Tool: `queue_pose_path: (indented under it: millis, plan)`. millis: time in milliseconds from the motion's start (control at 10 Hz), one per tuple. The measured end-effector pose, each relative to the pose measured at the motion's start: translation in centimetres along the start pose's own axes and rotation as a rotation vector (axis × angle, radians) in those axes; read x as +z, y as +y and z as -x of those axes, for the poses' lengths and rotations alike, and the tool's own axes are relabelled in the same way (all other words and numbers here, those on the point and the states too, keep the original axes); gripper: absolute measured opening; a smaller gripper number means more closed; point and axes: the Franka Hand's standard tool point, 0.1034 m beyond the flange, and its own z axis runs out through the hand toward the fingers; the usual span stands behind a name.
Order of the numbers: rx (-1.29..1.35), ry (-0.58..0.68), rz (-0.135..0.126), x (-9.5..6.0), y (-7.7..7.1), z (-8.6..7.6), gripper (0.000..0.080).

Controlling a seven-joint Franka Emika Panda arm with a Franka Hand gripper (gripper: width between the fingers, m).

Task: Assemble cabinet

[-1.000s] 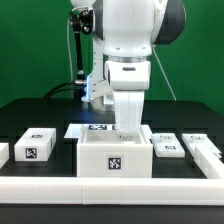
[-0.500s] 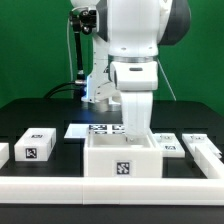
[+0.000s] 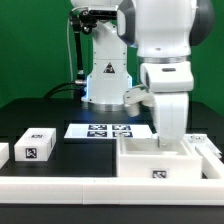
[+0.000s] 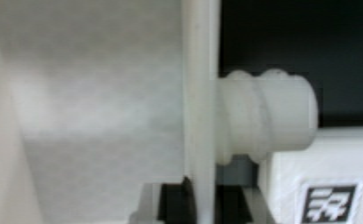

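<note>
The cabinet (image 3: 150, 165) is a large white open-topped box with a square tag on its front face, standing at the front on the exterior view's right. My gripper (image 3: 172, 140) reaches down from above and is shut on the cabinet's back wall. In the wrist view the thin white wall (image 4: 199, 100) runs between my two black fingers (image 4: 178, 205), with my gripper (image 4: 206, 205) closed on it. A round white knob (image 4: 270, 115) sticks out from that wall, and a tagged white part (image 4: 338, 198) lies beside it.
The marker board (image 3: 105, 130) lies on the black table behind the cabinet. A small tagged white block (image 3: 35, 146) sits at the exterior view's left, another at the left edge (image 3: 3, 152). A white part (image 3: 208, 146) lies right of the cabinet. A white rail (image 3: 60, 186) runs along the front.
My arm has moved toward the exterior view's right, and the cabinet has slid with it from the middle to the right. The marker board is now uncovered.
</note>
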Motion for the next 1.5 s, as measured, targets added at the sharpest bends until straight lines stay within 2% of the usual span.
queue_pose_path:
  millis: [300, 500, 800, 900, 1000, 1100, 1200, 1300, 1500]
  plan:
    - [-0.029, 0.012, -0.006, 0.3, 0.0, -2.1, 0.0034]
    - [-0.031, 0.008, -0.021, 0.3, 0.1, -2.1, 0.0034]
    - [-0.028, 0.008, -0.021, 0.3, 0.0, -2.0, 0.0034]
    - [-0.027, 0.008, -0.021, 0.3, 0.0, -2.0, 0.0217]
    - [-0.026, 0.008, -0.021, 0.3, 0.0, -1.9, 0.0354]
    - [-0.026, 0.008, -0.021, 0.3, 0.0, -1.9, 0.0354]
    - [-0.025, 0.008, -0.021, 0.3, 0.0, -1.9, 0.0536]
    - [-0.025, 0.008, -0.021, 0.3, 0.1, -1.8, 0.0617]
    - [-0.024, 0.008, -0.021, 0.3, 0.1, -1.8, 0.0643]
